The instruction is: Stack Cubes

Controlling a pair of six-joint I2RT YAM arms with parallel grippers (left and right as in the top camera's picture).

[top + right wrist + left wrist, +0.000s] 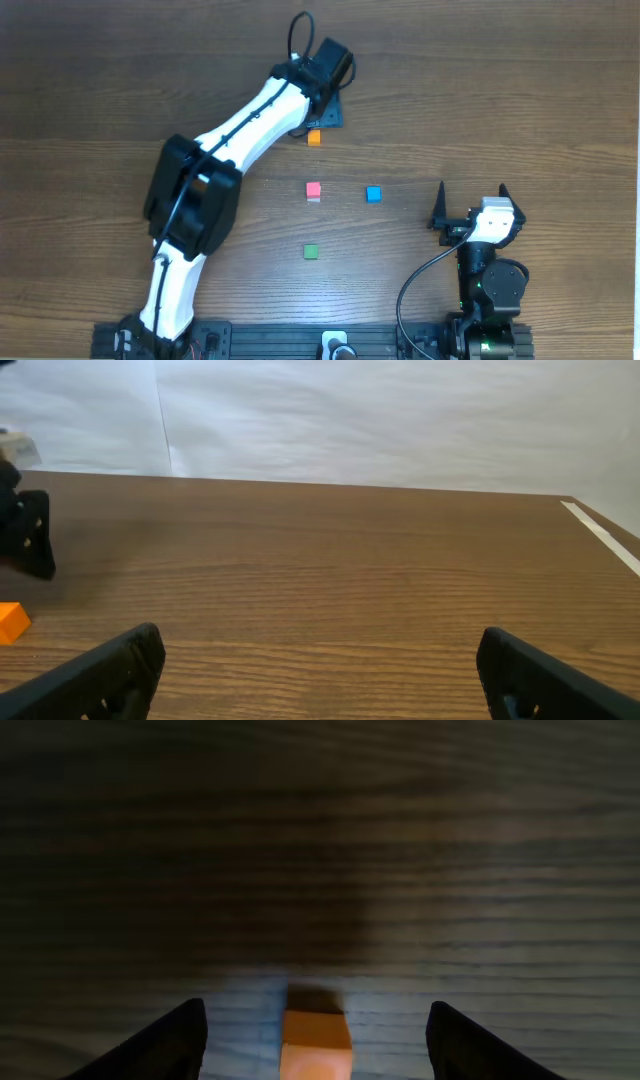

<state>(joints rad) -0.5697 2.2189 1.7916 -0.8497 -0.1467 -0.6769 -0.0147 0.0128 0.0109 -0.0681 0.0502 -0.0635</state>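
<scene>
Left gripper (318, 1008): fingers wide open, gripping nothing; the orange cube (317, 1045) sits on the worktop (520, 80) below them, clear of both fingers. Right gripper (472, 186): fingers also spread wide and empty, parked raised near its base, at 3 o'clock from the blue cube (373, 193) and well apart from it. Around the pink cube (313, 189): orange at 12 o'clock, blue at 3 o'clock, green cube (310, 252) at 6 o'clock, all separate, none stacked.
</scene>
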